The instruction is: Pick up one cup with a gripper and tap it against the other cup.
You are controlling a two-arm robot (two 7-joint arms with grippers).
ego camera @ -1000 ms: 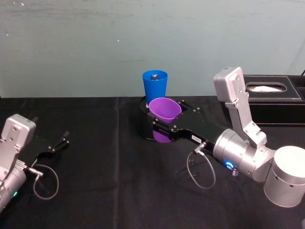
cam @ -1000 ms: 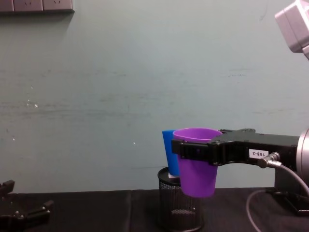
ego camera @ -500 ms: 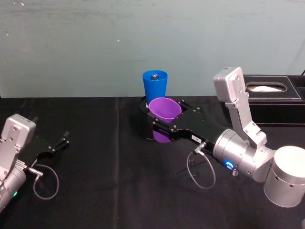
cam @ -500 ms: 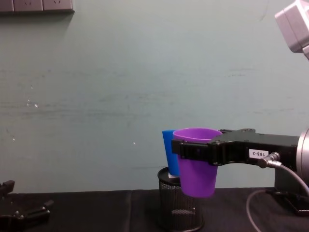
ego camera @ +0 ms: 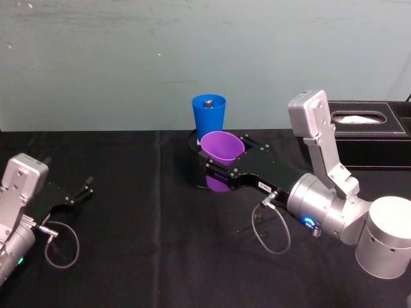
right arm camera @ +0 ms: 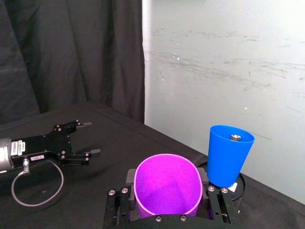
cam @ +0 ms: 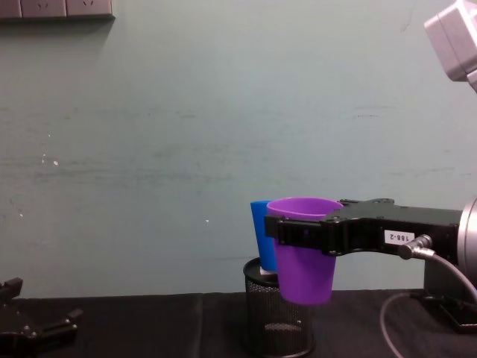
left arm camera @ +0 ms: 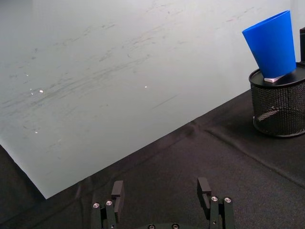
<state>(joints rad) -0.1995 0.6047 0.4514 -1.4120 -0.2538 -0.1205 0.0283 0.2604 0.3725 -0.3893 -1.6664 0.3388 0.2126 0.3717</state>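
Note:
My right gripper (ego camera: 221, 168) (cam: 302, 235) (right arm camera: 167, 196) is shut on the purple cup (ego camera: 222, 149) (cam: 303, 251) (right arm camera: 166, 185), holding it upright in the air. Just behind it the blue cup (ego camera: 209, 116) (cam: 261, 237) (right arm camera: 229, 154) (left arm camera: 273, 44) stands on top of a black wire-mesh holder (cam: 274, 321) (left arm camera: 279, 105). A narrow gap shows between the two cups in the right wrist view; in the chest view they overlap. At the table's left edge my left gripper (ego camera: 82, 189) (left arm camera: 162, 191) rests low with its fingers open and nothing between them.
A black tissue box (ego camera: 369, 133) sits at the back right of the black table (ego camera: 148, 244). A pale green wall (ego camera: 128, 58) rises right behind the cups. Loose cables (ego camera: 270, 228) hang from both wrists.

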